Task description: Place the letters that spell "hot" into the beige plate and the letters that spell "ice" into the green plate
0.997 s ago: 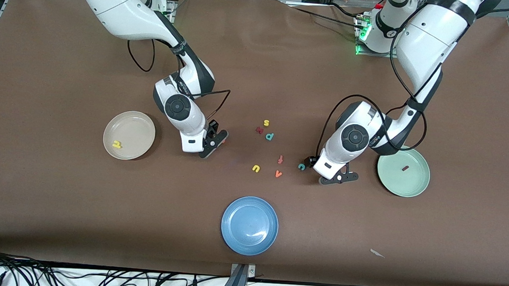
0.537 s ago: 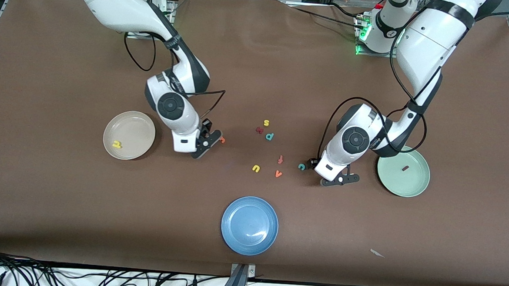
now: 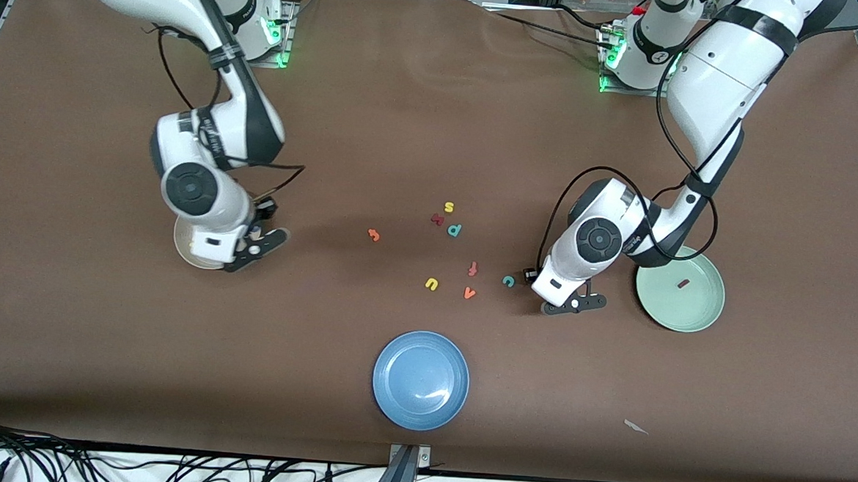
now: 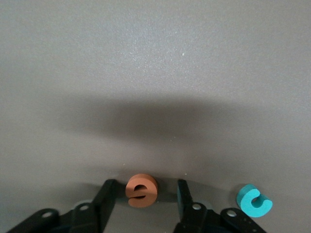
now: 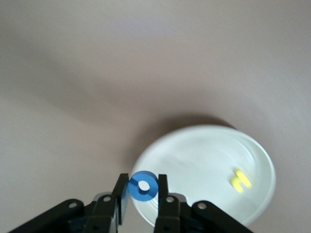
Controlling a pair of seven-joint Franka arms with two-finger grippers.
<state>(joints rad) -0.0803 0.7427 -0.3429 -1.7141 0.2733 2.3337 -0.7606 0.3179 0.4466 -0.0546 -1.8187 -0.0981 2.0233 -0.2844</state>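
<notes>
The h (image 5: 240, 180) lay in the beige plate (image 5: 194, 160) and the i (image 3: 683, 284) in the green plate (image 3: 704, 314). The right claw (image 5: 143, 190), over the beige plate's rim, gripped the o (image 5: 143, 186). The left claw (image 4: 144, 199) straddled the e (image 4: 141, 190) on the desk (image 3: 435, 124), not clenched; c (image 3: 508, 280) lay beside it and t (image 3: 374, 234) near the desk's middle.

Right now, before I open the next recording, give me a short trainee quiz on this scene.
1. True or false: the right tool is shut on the blue o.
2. Which letter lies in the green plate? A. dark red i B. yellow u C. orange v
3. Which letter on the table sits between the open fingers of the left tool?
Key: 1 true; 2 A; 3 the orange e.
</notes>
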